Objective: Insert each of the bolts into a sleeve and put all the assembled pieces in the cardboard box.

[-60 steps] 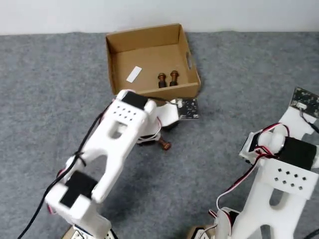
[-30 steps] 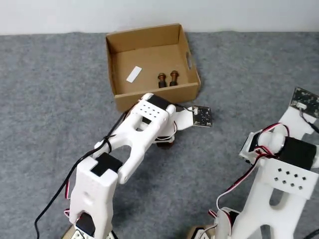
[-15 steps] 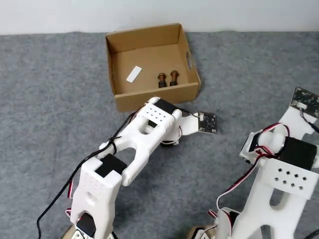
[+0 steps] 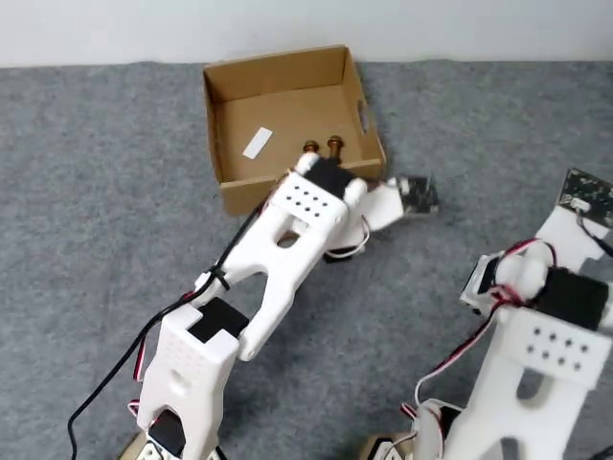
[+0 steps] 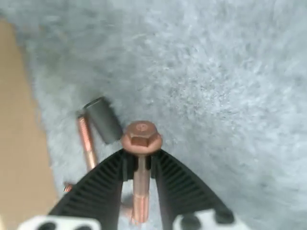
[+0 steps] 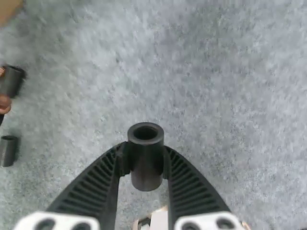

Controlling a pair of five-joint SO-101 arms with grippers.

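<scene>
My left gripper point(image 5: 140, 160) is shut on a copper bolt point(image 5: 141, 139), hex head outward, its shank pinched between the fingers. On the carpet beneath it lie a black sleeve point(image 5: 103, 120) and another copper bolt point(image 5: 86, 141), close to the cardboard box wall point(image 5: 14, 124). My right gripper point(image 6: 145, 153) is shut on a black sleeve point(image 6: 145, 155), bore facing out, above bare carpet. In the high view the left arm point(image 4: 287, 230) stretches to the front wall of the cardboard box point(image 4: 225, 115). Two assembled pieces point(image 4: 323, 147) lie inside the box.
Two more black sleeves point(image 6: 10, 80) point(image 6: 8, 150) lie on the grey carpet off to one side of the right gripper. A white label point(image 4: 257, 143) lies on the box floor. The right arm point(image 4: 546, 335) stands at the near right.
The left arm has swung from the carpet spot where a bolt lay toward the box front and to the right; that bolt is no longer on the carpet there. The right arm barely moved.
</scene>
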